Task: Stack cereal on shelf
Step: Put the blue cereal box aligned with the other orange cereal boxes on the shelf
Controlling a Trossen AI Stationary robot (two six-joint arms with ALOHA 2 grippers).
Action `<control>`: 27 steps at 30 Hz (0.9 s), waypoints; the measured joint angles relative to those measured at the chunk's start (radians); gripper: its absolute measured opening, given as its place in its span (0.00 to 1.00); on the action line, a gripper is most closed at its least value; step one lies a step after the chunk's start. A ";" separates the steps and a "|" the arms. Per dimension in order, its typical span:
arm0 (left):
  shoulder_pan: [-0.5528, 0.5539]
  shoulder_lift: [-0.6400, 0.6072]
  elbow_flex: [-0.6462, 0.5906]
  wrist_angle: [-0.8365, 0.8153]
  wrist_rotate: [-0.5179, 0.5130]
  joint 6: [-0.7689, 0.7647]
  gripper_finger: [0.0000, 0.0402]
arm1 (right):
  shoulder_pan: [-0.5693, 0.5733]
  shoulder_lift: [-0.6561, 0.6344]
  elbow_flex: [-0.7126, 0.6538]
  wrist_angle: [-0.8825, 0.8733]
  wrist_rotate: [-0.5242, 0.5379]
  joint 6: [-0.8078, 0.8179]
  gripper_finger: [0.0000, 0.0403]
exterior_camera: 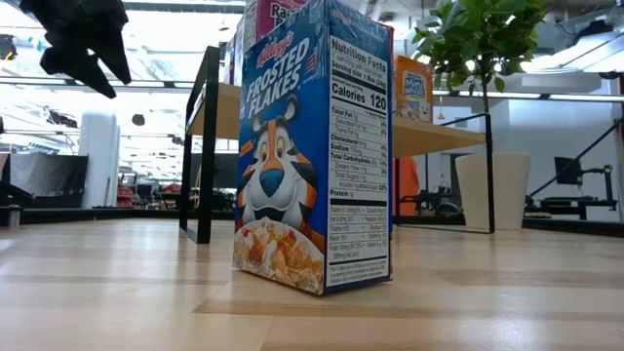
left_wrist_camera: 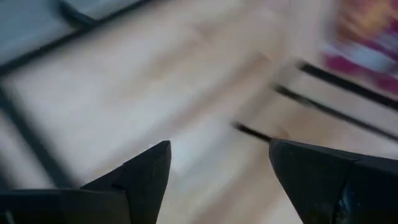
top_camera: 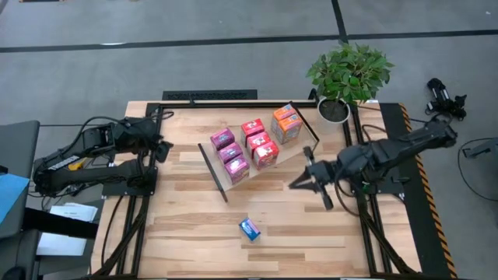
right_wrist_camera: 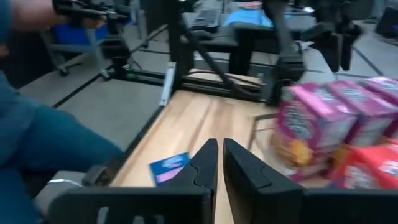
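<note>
Your left gripper [top_camera: 162, 148] hangs over the far left of the tabletop [top_camera: 187, 241], left of the shelf, its jaws spread wide with nothing between them; that arm is on the move. On the shelf [top_camera: 214, 173], a tilted light-wood board with thin black metal end brackets, you already have three magenta-pink boxes [top_camera: 231, 153], three red boxes [top_camera: 259, 142] and two orange boxes [top_camera: 286, 124] standing in short rows. One box is still off it: the blue Frosted Flakes box [top_camera: 249, 228] stands alone on the near middle of the tabletop, well apart from the shelf. It is a small, flat-sided cardboard carton with a glossy printed front and crisp edges, so judge it light and easy to tip. Your right gripper [top_camera: 311, 180] hovers off the shelf's right end, its jaws almost together and holding nothing. So the step in hand looks like the fetch of that last box. For the next move, you would likely bring the left gripper nearer and leftward over the box, and close across its narrow faces without knocking it over on the smooth slatted wood.
</note>
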 joint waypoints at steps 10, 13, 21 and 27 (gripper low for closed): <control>-0.208 -0.008 0.000 -0.138 0.425 -0.282 0.41 | 0.145 0.022 0.000 -0.064 0.241 0.032 0.04; -0.334 0.007 -0.001 -0.076 0.312 -0.372 0.31 | 0.155 0.022 0.000 -0.089 0.290 0.032 0.06; -0.731 0.202 -0.100 0.480 0.101 -0.426 0.02 | 0.147 0.022 0.000 -0.120 0.309 0.062 0.09; -0.996 0.497 -0.109 0.633 -0.181 -0.539 0.00 | 0.171 0.022 0.000 -0.125 0.308 0.066 0.05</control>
